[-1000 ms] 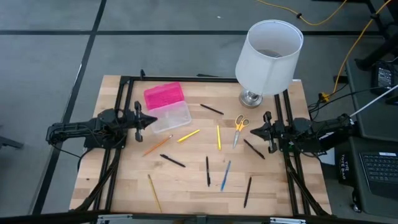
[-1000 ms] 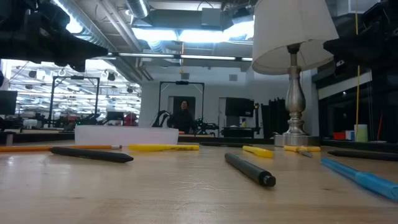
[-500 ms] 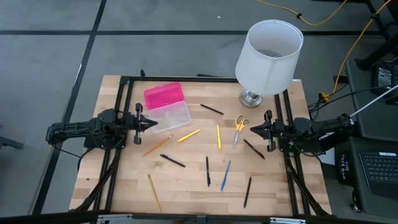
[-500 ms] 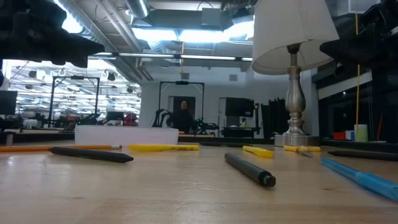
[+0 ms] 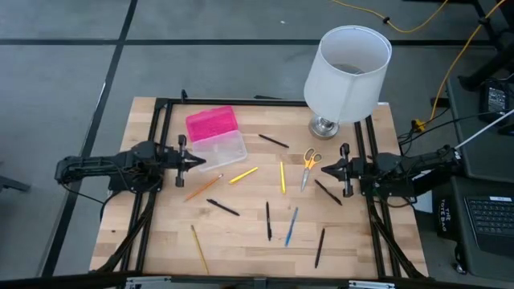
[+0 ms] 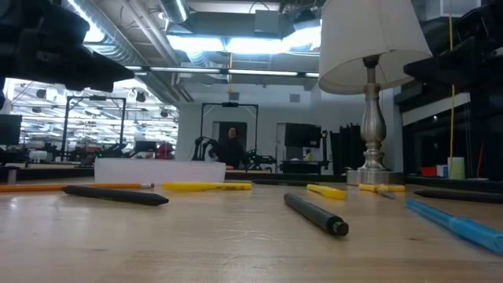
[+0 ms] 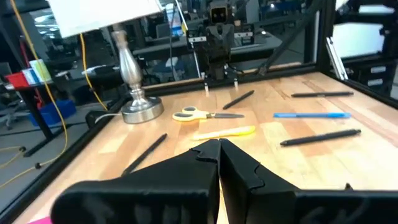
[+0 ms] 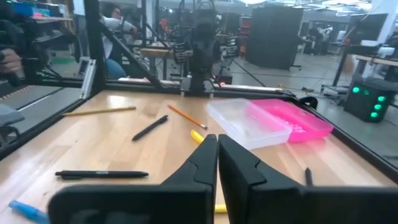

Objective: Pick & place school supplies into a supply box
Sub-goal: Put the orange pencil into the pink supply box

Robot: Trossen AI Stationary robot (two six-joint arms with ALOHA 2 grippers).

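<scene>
Pink-lidded clear plastic pencil case [image 5: 215, 138] open on the wooden table [image 5: 241, 241], just beside and beyond the left gripper [image 5: 197, 163], not touching it; fingers pressed together, holding nothing. Thin pens and pencils scattered between the two arms: orange pencil [image 5: 203, 187] and yellow marker [image 5: 243, 175] near the left gripper's tip, black pen [image 5: 328, 192] just beside the right gripper [image 5: 325, 169]. Yellow-handled scissors [image 5: 308, 164] close to that gripper too; fingers together, empty. White lampshade lamp [image 5: 347, 71] at the far corner
</scene>
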